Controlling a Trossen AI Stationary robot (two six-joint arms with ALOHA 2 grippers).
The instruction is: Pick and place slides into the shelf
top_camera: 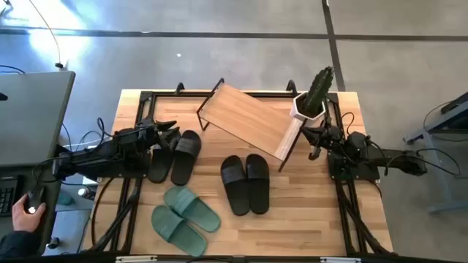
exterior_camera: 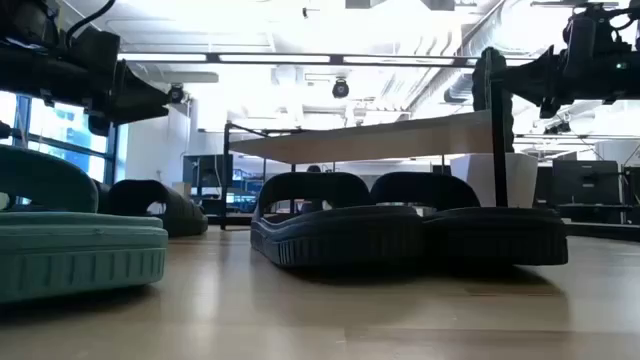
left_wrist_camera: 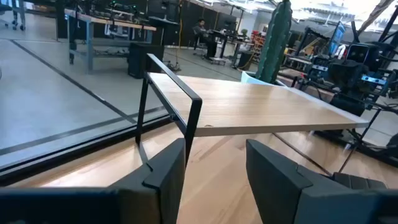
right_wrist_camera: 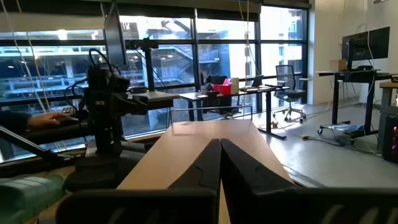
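- Overhead, the left claw [top_camera: 170, 131] hung spread and empty above the toe end of a black pair of slides [top_camera: 176, 155] at the left side of the table [top_camera: 314, 219]; from its wrist camera, both dark fingers [left_wrist_camera: 166, 171] stood apart with bare wood between them and the shelf straight ahead.
- Nearer the front edge, the sage-green pair [top_camera: 184, 220] lay side by side, the two sandals slanted the same way and not yet touched.
- At mid-table, a second black pair [top_camera: 246, 183] sat neatly side by side, just in front of the shelf [top_camera: 248, 118], a light plank on thin black legs that stood skewed across the back of the table with nothing on it.
- To the right, a potted cactus [top_camera: 316, 93] stood at the shelf's far corner, and the right claw [top_camera: 314, 144] waited beside that end, fingers pressed together and holding nothing.
- Judged from this layout, the step in hand was the first pick: the left claw would do best to come straight down over one sandal's wide strap, pinch it across the band rather than the sole, and lift clear of its twin before swinging toward the plank.
- Because the shelf sat askew, any placement would need to follow its angle, and keep away from the cactus.
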